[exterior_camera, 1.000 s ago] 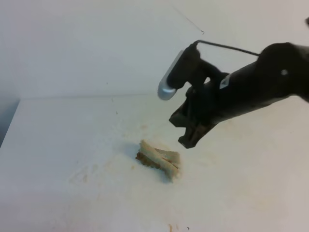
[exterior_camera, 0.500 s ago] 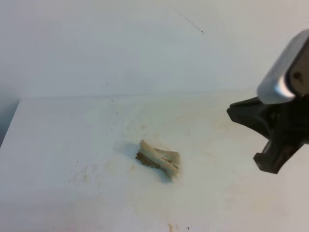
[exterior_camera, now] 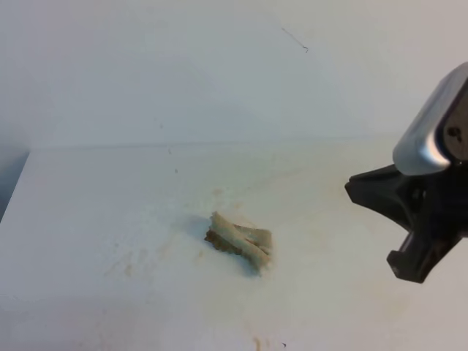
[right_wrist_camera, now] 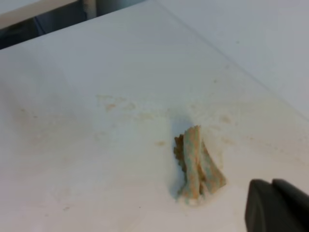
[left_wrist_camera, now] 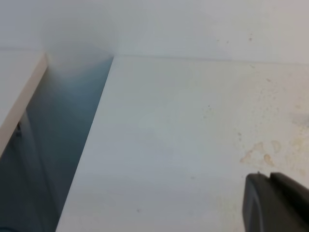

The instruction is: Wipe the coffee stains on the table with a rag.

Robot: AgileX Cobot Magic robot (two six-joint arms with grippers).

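The rag (exterior_camera: 240, 245), a wadded cream cloth with brown-stained edges, lies alone near the middle of the white table (exterior_camera: 95, 197). It also shows in the right wrist view (right_wrist_camera: 195, 164). No orange-brown coffee puddle shows in any view, only faint tan smudges (exterior_camera: 126, 265). My right gripper (exterior_camera: 374, 225) hangs at the right edge, above the table and well right of the rag, jaws spread and empty. A dark part of it shows in the right wrist view (right_wrist_camera: 275, 205). Only a dark corner of my left gripper (left_wrist_camera: 275, 203) shows, over bare table.
A plain white wall (exterior_camera: 183, 73) stands behind the table. The left wrist view shows the table's left edge (left_wrist_camera: 91, 145) with a dark gap beyond it, and tan smudges (left_wrist_camera: 260, 152) near the gripper. A small brown spot (exterior_camera: 257, 342) lies at the front edge.
My right arm has pulled back from just above the rag to the right edge of the view, then barely moved. The rag has stayed where it was.
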